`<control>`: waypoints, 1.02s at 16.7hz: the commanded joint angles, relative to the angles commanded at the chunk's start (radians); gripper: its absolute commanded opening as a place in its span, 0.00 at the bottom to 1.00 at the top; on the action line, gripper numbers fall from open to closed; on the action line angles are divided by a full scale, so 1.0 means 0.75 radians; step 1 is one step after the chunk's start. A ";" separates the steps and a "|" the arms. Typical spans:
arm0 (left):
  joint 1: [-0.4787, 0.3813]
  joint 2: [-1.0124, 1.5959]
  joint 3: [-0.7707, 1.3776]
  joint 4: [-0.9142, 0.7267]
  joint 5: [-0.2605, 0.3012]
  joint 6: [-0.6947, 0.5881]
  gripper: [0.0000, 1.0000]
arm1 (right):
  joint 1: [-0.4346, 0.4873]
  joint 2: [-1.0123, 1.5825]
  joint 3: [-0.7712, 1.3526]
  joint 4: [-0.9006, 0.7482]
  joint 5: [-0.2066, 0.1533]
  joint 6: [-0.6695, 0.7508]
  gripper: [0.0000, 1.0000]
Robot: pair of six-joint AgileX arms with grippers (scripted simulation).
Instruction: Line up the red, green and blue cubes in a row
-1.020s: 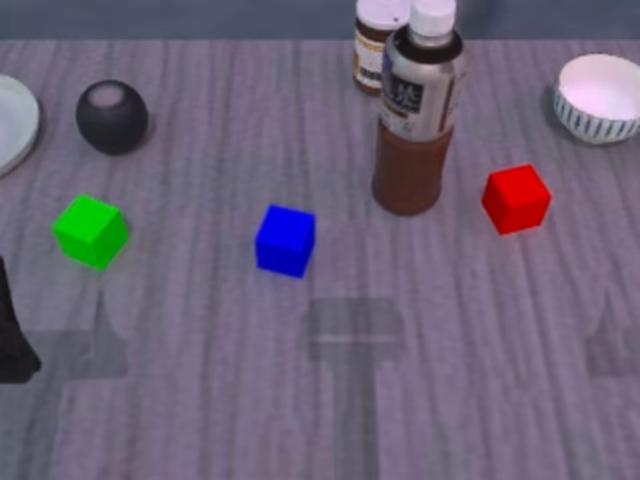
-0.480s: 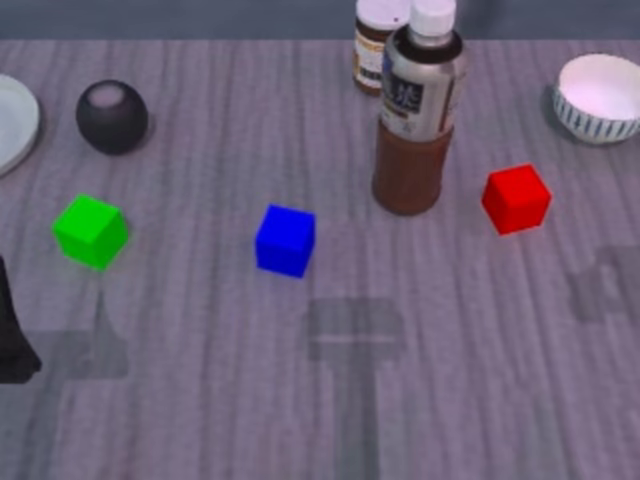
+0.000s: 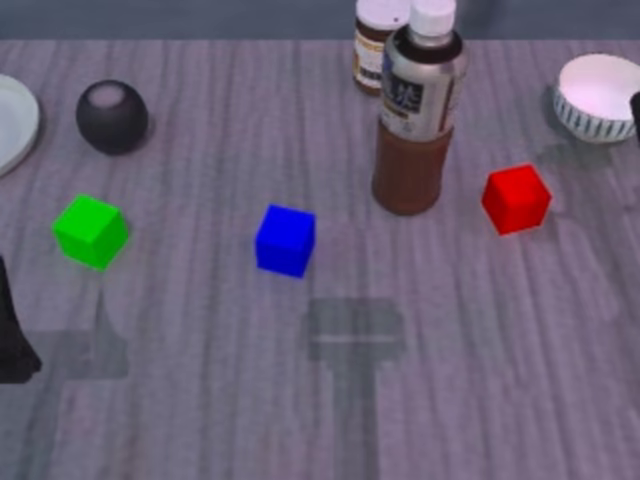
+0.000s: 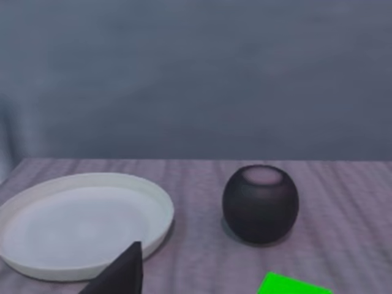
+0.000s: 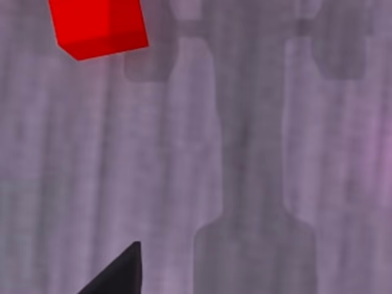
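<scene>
1. Cubes first: your red cube [image 3: 516,198] sits toward the desk's right, just beside the brown bottle [image 3: 414,120]; the blue cube [image 3: 285,240] lies near the middle; the green cube [image 3: 90,230] is well off to the left.
2. Progress, as you can judge it: none of the three is held or touching another. They lie loosely strung across the desk, widely spaced and not level with each other, so you should count the row as not yet made. All the gathering is left.
3. Your right gripper [image 3: 635,112] shows only as a dark sliver at the top view's right edge, near the white bowl [image 3: 598,97]; its wrist view looks down on the red cube. You cannot tell how its fingers stand.
4. Your left gripper [image 3: 14,340] is parked at the left edge, below the green cube; its fingers' state cannot be told either.
5. Around them you have a dark round pot [image 3: 112,116], a white plate [image 3: 14,122] and a small jar [image 3: 378,40] behind the bottle.
6. Surface: the desk [image 3: 200,400] is grey-purple with a streaked grain, and arm shadows fall across it. Behind it stands a plain grey-blue wall.
</scene>
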 joint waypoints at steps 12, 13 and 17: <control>0.000 0.000 0.000 0.000 0.000 0.000 1.00 | 0.195 1.185 1.190 -0.514 -0.045 -0.046 1.00; 0.000 0.000 0.000 0.000 0.000 0.000 1.00 | 0.202 1.214 1.221 -0.520 -0.047 -0.048 1.00; 0.000 0.000 0.000 0.000 0.000 0.000 1.00 | 0.205 1.230 1.239 -0.523 -0.048 -0.050 1.00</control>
